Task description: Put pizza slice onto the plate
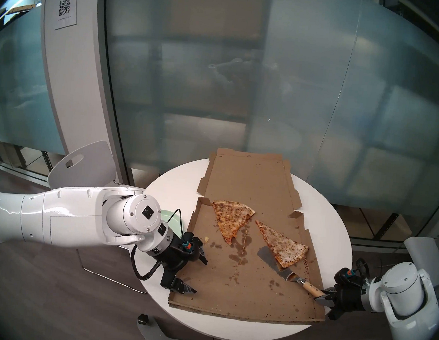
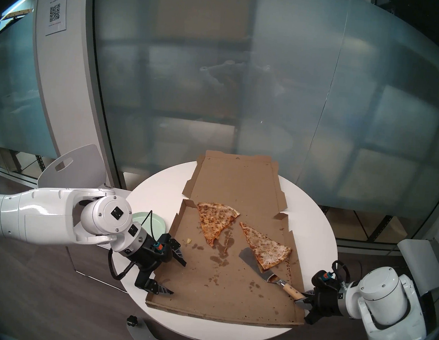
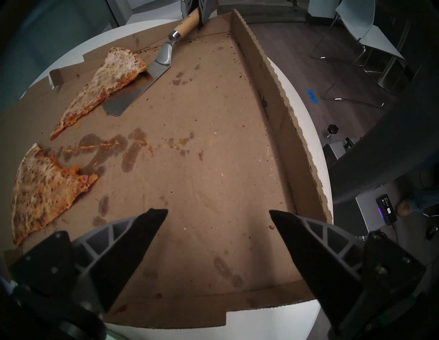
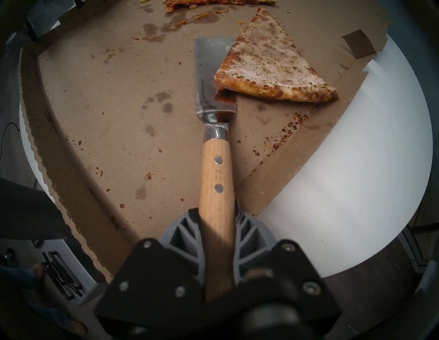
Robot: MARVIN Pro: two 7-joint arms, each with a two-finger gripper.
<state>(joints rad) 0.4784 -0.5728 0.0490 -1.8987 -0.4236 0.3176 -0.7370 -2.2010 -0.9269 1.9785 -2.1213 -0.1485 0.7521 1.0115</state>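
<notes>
The pizza slice (image 1: 283, 246) (image 4: 268, 64), pale and speckled, lies at the right of the open cardboard box (image 1: 242, 287). Its crust-end corner rests on the metal blade of a spatula (image 1: 271, 260) (image 4: 209, 78). My right gripper (image 1: 321, 299) (image 4: 217, 213) is shut on the spatula's wooden handle at the box's right front corner. My left gripper (image 1: 201, 278) (image 3: 217, 212) hangs open and holds nothing, over the box's left front part. The mint-green plate (image 1: 169, 215) (image 2: 159, 224) sits on the table left of the box, mostly hidden behind my left wrist.
A wider, browner slice (image 1: 231, 217) (image 3: 45, 190) lies farther back in the box, among grease stains and crumbs. The box covers much of the round white table (image 1: 171, 196), its lid flat toward the glass wall. A white chair (image 1: 86, 164) stands behind my left arm.
</notes>
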